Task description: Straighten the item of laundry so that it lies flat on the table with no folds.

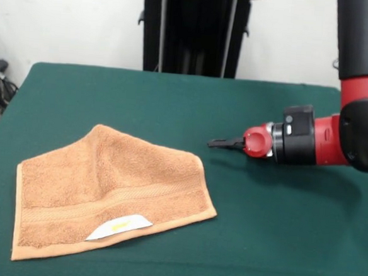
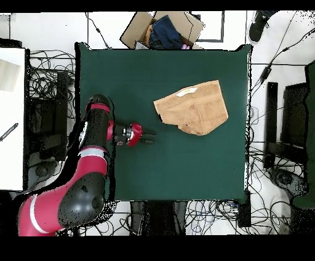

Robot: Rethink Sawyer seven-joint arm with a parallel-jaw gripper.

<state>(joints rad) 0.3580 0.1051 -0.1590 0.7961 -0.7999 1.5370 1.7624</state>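
Lying lower left of the front view on the table [image 1: 173, 106]: the towel [image 1: 108, 186], one far corner folded under into a slanted edge, label [image 1: 119, 227] showing at the near hem. Gripper [image 1: 225, 143] level and clear of the cloth at mid-right (open). Best to pinch the folded layer alone and draw outward, low and slow.

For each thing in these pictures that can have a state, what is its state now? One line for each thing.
towel: lies on the table, not flat; one corner is folded over, label showing.
end effector: low over the table, beside the towel, apart from it, holds nothing; open.
table: green cloth, carries only the towel.
cardboard box: on the floor past the table, open, dark things inside.
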